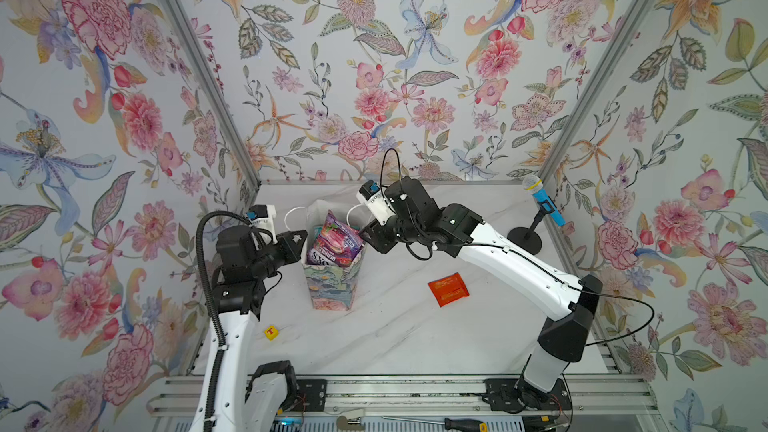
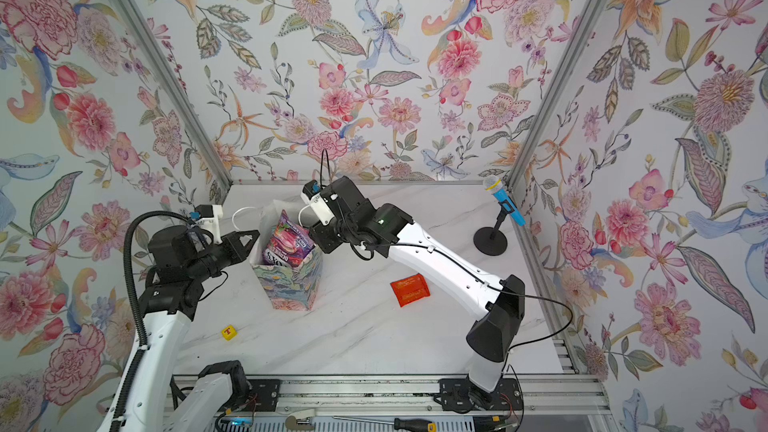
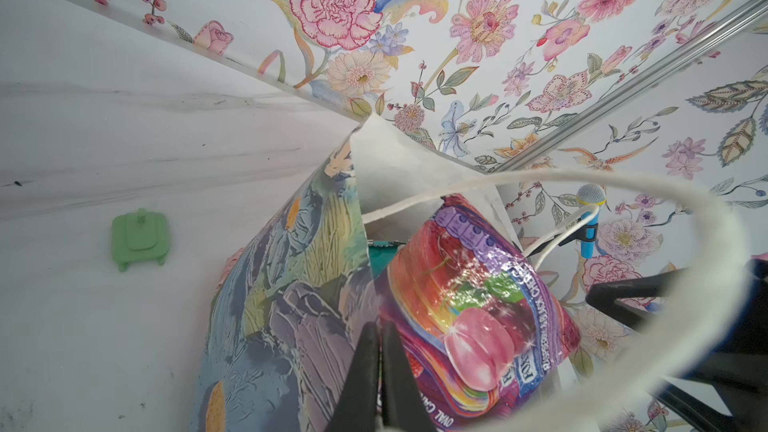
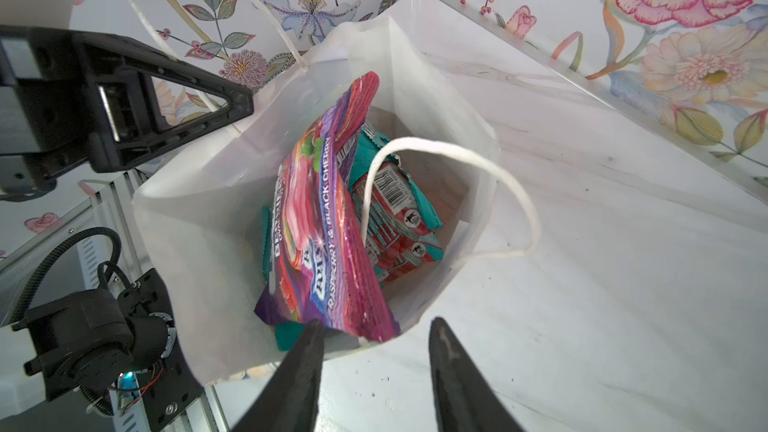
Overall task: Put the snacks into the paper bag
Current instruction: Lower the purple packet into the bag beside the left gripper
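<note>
The paper bag stands upright on the left part of the table, its white lining showing in the right wrist view. My left gripper is shut on the bag's left rim, the painted wall pinched between its fingers. A purple FOX'S snack packet leans in the bag and sticks out above the rim. Teal and red packets lie deeper inside. My right gripper hovers open at the bag's right rim, holding nothing. A red-orange sachet lies on the table to the right.
A tiny yellow cube sits near the left arm's base. A blue toy microphone on a black stand is at the back right. A small green object lies on the table in the left wrist view. A cord handle arches over the bag's mouth.
</note>
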`<action>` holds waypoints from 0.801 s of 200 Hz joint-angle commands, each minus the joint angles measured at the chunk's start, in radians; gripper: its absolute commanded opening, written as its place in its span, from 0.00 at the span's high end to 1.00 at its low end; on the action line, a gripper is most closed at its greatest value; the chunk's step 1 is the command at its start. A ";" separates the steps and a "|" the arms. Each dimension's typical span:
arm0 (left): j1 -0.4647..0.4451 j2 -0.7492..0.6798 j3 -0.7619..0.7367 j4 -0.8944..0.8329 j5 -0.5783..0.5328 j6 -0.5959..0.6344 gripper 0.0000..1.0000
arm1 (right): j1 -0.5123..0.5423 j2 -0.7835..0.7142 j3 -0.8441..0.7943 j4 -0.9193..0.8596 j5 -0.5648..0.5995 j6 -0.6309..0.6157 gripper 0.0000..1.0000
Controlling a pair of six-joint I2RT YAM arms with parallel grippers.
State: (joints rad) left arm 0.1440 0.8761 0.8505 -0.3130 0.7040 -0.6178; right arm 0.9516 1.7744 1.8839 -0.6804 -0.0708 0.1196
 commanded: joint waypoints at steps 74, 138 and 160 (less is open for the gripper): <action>0.006 -0.019 -0.007 0.051 0.046 -0.005 0.94 | 0.012 0.105 0.072 0.085 -0.127 0.064 0.97; 0.006 -0.020 -0.004 0.046 0.045 -0.003 0.94 | 0.081 0.163 0.195 0.045 -0.101 -0.001 1.00; 0.005 -0.022 -0.007 0.049 0.046 -0.007 0.94 | 0.083 0.203 0.238 0.023 -0.096 -0.013 0.99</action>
State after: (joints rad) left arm 0.1440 0.8757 0.8486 -0.3119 0.7040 -0.6178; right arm 1.0328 1.9327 2.0621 -0.6468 -0.1757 0.1417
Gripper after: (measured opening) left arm 0.059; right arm 0.047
